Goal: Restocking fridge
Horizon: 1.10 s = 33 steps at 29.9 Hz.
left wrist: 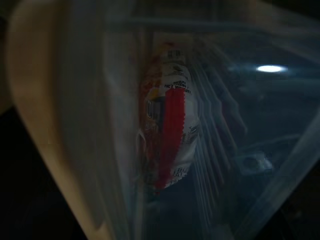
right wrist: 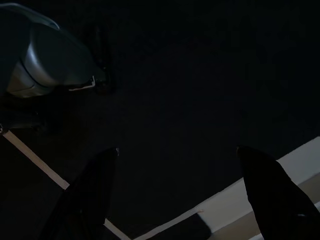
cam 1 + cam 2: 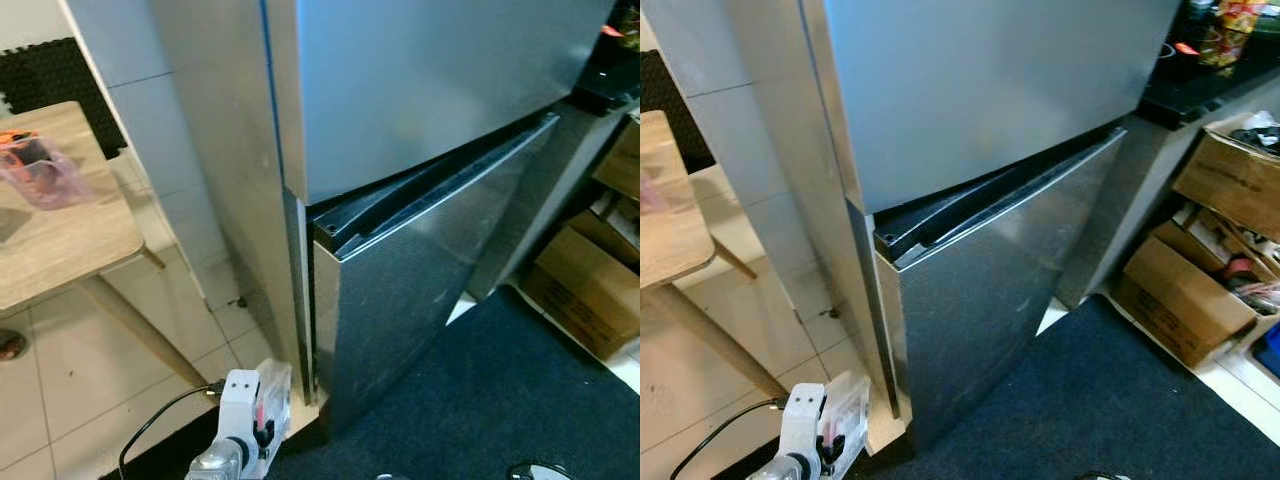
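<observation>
Beside slightly open fridge [image 3: 420, 150], left claw [image 3: 262, 425] gripping clear container [image 1: 150, 125], packet [image 1: 167, 135] print unreadable

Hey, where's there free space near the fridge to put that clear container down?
The dark mat in front of the fridge's lower door is bare. The wooden table on the left has open room beside the pink tub. The right side is crowded with cardboard boxes. The left pincer holds the clear container low by the fridge corner.
</observation>
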{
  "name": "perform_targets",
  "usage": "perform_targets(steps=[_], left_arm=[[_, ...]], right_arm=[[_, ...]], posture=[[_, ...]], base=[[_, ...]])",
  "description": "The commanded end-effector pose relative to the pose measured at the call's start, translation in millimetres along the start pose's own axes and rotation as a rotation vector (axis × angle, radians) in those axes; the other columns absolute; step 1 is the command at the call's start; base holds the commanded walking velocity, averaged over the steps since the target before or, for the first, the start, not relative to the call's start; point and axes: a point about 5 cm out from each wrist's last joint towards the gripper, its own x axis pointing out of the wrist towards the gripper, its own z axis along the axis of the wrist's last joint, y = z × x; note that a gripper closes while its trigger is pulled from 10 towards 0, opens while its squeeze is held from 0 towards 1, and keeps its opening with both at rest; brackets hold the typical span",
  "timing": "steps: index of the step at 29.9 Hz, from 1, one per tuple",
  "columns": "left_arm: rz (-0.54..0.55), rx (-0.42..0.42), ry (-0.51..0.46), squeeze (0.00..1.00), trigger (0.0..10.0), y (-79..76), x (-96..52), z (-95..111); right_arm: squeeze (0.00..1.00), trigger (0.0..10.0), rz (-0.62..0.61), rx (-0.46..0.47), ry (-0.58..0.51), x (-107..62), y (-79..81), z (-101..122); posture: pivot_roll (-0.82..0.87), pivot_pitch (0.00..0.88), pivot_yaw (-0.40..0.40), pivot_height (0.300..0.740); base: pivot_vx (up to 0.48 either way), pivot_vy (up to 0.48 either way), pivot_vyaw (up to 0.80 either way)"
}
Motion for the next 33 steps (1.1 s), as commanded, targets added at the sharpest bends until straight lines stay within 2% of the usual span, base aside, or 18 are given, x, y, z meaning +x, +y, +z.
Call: perform_targets(steps=[1,2,4,5,8,9,10,11,12,13,14,18,19,20,22,23,26,33], left_arm=[[-0.057,-0.04,-0.097,0.0,10.0,-8.6,4.3,19],[-0.109,-0.073,-0.13,0.0,10.0,-13.7,5.9,27],[-0.109,-0.073,-0.13,0.0,10.0,-13.7,5.9,27],[-0.161,-0.09,-0.151,0.0,10.0,-19.0,7.3,33],[-0.161,-0.09,-0.151,0.0,10.0,-19.0,7.3,33],[-0.256,-0.114,-0.167,0.0,10.0,-28.2,8.9,40],[-0.256,-0.114,-0.167,0.0,10.0,-28.2,8.9,40],[-0.358,-0.111,-0.163,0.0,10.0,-37.9,9.7,45],[-0.358,-0.111,-0.163,0.0,10.0,-37.9,9.7,45],[-0.458,-0.081,-0.132,0.0,10.0,-47.4,9.5,43],[-0.458,-0.081,-0.132,0.0,10.0,-47.4,9.5,43],[-0.584,-0.033,-0.067,0.0,10.0,-58.7,7.7,35],[-0.662,-0.014,-0.029,0.0,10.0,-66.3,5.9,29],[-0.662,-0.014,-0.029,0.0,10.0,-66.3,5.9,29],[-0.779,0.02,0.023,0.0,10.0,-78.9,2.9,20],[-0.779,0.02,0.023,0.0,10.0,-78.9,2.9,20],[-0.865,0.031,0.033,0.0,10.0,-93.3,1.7,17],[-0.92,0.029,0.035,0.0,10.0,-102.0,0.9,18]], right_arm=[[0.0,10.0,-0.005,-0.009,0.03,-0.2,1.3,-9],[0.0,10.0,-0.007,-0.015,0.034,-0.2,1.4,-10],[0.0,10.0,-0.007,-0.015,0.034,-0.2,1.4,-10],[0.0,10.0,-0.008,-0.02,0.038,-0.2,1.4,-10],[0.0,10.0,-0.008,-0.02,0.038,-0.2,1.4,-10],[0.0,10.0,-0.009,-0.029,0.044,-0.2,1.7,-11],[0.0,10.0,-0.009,-0.029,0.044,-0.2,1.7,-11],[0.0,10.0,-0.009,-0.038,0.05,-0.1,2.1,-12],[0.0,10.0,-0.009,-0.038,0.05,-0.1,2.1,-12],[0.0,10.0,-0.011,-0.045,0.055,0.0,2.6,-13],[0.0,10.0,-0.011,-0.045,0.055,0.0,2.6,-13],[0.0,10.0,-0.013,-0.05,0.058,0.2,3.4,-13],[0.0,10.0,-0.014,-0.051,0.06,0.2,3.8,-14],[0.0,10.0,-0.014,-0.051,0.06,0.2,3.8,-14],[0.0,10.0,-0.017,-0.054,0.064,0.3,4.4,-15],[0.0,10.0,-0.017,-0.054,0.064,0.3,4.4,-15],[0.0,10.0,-0.017,-0.074,0.073,0.3,5.0,-17],[0.0,10.0,-0.014,-0.093,0.082,0.6,6.2,-17]], posture=[[-0.1,0.056,0.009,0.74],[-0.1,0.058,0.008,0.74],[-0.1,0.058,0.008,0.74],[-0.1,0.059,0.007,0.74],[-0.1,0.059,0.007,0.74],[-0.1,0.06,0.009,0.74],[-0.1,0.06,0.009,0.74],[-0.1,0.059,0.012,0.74],[-0.1,0.059,0.012,0.74],[-0.11,0.059,0.015,0.74],[-0.11,0.059,0.015,0.74],[-0.11,0.06,0.022,0.74],[-0.11,0.06,0.022,0.74],[-0.11,0.06,0.022,0.74],[-0.11,0.062,0.022,0.74],[-0.11,0.062,0.022,0.74],[-0.11,0.061,0.017,0.74],[-0.11,0.059,0.016,0.74]], base=[[0.0,0.0,0.0],[0.0,0.0,0.0],[0.0,0.0,0.0],[0.0,0.0,0.0],[0.0,0.0,0.0],[0.0,0.0,0.0],[0.0,0.0,0.0],[0.0,0.0,0.0],[0.0,0.0,0.0],[0.0,0.0,0.0],[0.0,0.0,0.0],[0.0,0.0,0.0],[0.0,0.0,0.0],[0.0,0.0,0.0],[0.0,0.0,0.0],[0.0,0.0,0.0],[0.0,0.0,0.0],[0.0,0.0,0.0]])
